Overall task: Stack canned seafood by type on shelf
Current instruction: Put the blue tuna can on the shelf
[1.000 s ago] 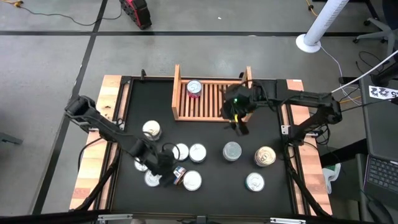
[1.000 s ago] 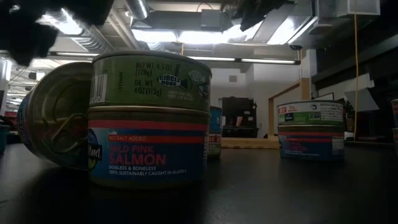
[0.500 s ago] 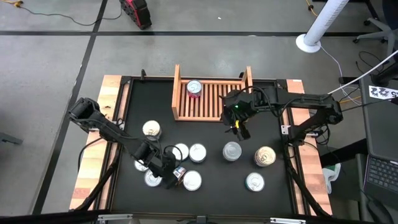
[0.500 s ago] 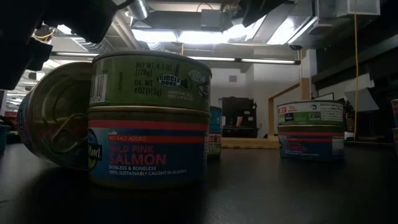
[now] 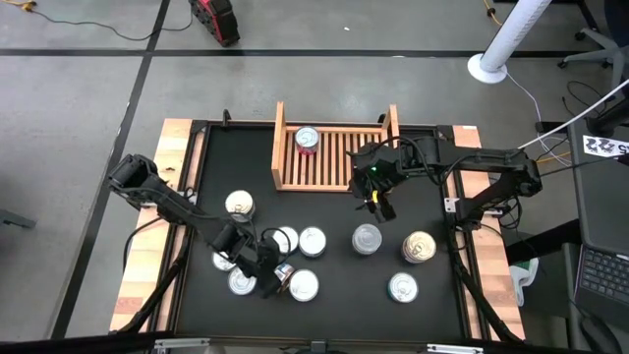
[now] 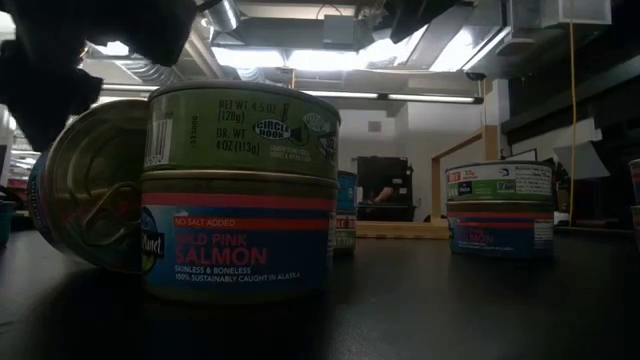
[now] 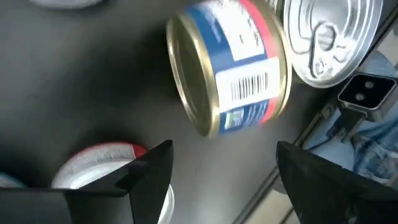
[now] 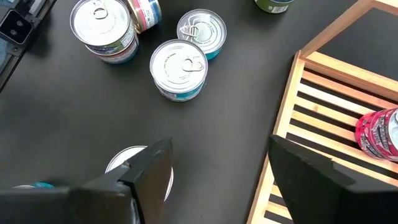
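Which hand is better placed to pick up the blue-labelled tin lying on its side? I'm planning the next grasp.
Left. The left hand hangs open right at the tipped tin in the near-left cluster. The right hand is open too, but far off by the shelf.

Black worktop (image 5: 423,305) had light wood side boards (image 5: 147,256). Grey floor around it carried dark tape lines. A red-and-black device (image 5: 216,20) lay on the floor beyond the far edge, a white post on a round base (image 5: 501,44) off to the far right. Laptop (image 5: 600,275) sat at right. Low view showed ceiling lights (image 6: 300,55) and ducting.
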Action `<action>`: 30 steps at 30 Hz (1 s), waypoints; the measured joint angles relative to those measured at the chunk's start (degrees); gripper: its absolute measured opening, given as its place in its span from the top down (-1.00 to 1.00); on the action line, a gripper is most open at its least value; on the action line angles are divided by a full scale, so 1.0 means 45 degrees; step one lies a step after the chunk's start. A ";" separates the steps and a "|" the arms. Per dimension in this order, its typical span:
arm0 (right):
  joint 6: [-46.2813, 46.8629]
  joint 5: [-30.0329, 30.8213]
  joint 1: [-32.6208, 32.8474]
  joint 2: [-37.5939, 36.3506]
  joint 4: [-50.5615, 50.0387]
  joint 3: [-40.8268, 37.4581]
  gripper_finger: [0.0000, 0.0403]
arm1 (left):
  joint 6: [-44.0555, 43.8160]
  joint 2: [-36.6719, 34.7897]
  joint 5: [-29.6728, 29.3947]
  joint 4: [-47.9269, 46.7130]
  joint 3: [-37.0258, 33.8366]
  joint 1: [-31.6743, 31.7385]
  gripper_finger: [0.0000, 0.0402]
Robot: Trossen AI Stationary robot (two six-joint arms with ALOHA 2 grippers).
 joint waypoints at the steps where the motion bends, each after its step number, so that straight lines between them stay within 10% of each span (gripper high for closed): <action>1: 0.0000 0.0000 0.0000 0.0000 -0.0074 0.0000 -0.30 | 0.0249 0.0000 0.0002 0.0017 0.0000 0.0048 -0.42; 30: 0.0117 -0.0010 0.0000 0.0000 -0.0592 0.0000 -0.30 | 0.1022 0.0363 -0.2596 0.1344 0.0010 0.0167 -0.44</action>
